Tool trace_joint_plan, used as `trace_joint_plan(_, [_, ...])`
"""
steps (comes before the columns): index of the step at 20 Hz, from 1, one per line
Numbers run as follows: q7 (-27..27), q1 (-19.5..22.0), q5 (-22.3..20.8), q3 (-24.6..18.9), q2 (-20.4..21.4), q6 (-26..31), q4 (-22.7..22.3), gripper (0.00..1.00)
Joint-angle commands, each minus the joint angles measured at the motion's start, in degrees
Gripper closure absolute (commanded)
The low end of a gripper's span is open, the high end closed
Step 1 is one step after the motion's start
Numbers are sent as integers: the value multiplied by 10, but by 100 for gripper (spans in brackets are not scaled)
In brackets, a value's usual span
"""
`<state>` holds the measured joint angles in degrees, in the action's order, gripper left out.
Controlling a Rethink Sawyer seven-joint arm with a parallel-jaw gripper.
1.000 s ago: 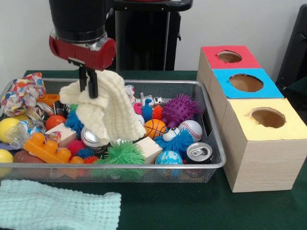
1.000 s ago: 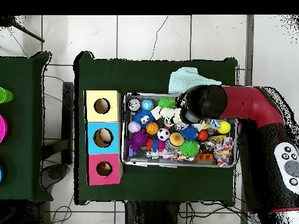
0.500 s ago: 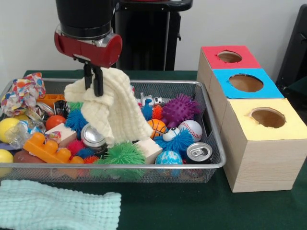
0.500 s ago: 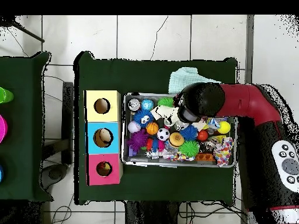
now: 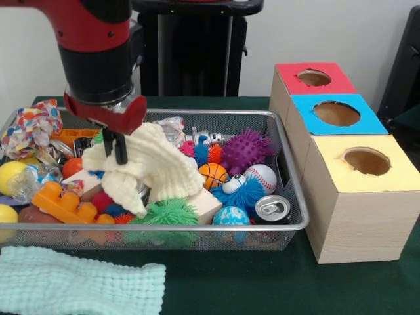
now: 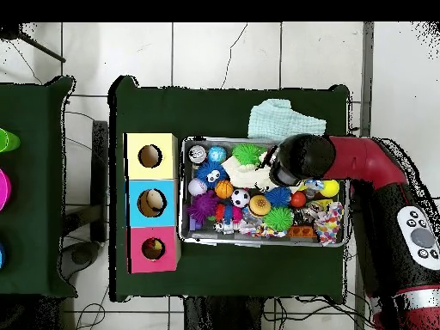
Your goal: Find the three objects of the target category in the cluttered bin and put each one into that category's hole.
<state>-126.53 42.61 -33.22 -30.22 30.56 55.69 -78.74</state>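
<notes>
Cloth gripped low over the bin, no hole reached yet

Cream cloth (image 5: 146, 172) sits left of centre in the front frame, draped over toys in the wire bin (image 5: 289, 197); my gripper (image 5: 118, 149) pinches its upper fold, fingers nearly closed; I judge sorting incomplete; a mint cloth (image 5: 72, 287) lies outside, lower left; boxes (image 5: 336, 157) wait right.

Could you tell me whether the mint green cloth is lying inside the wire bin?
No, the mint green cloth lies on the dark green table outside the wire bin, in front of its near wall.
</notes>
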Motion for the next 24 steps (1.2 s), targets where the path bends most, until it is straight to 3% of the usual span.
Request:
trace_joint_plan(1, [175,22,-53,-6,-53,-23,22,100])
trace_joint_plan(7, [154,28,-68,-7,-43,-32,-2,100])
trace_joint_plan(17, [149,26,-70,-12,-52,-22,13,100])
trace_joint_plan(24, [123,29,-75,-2,-31,-49,-35,100])
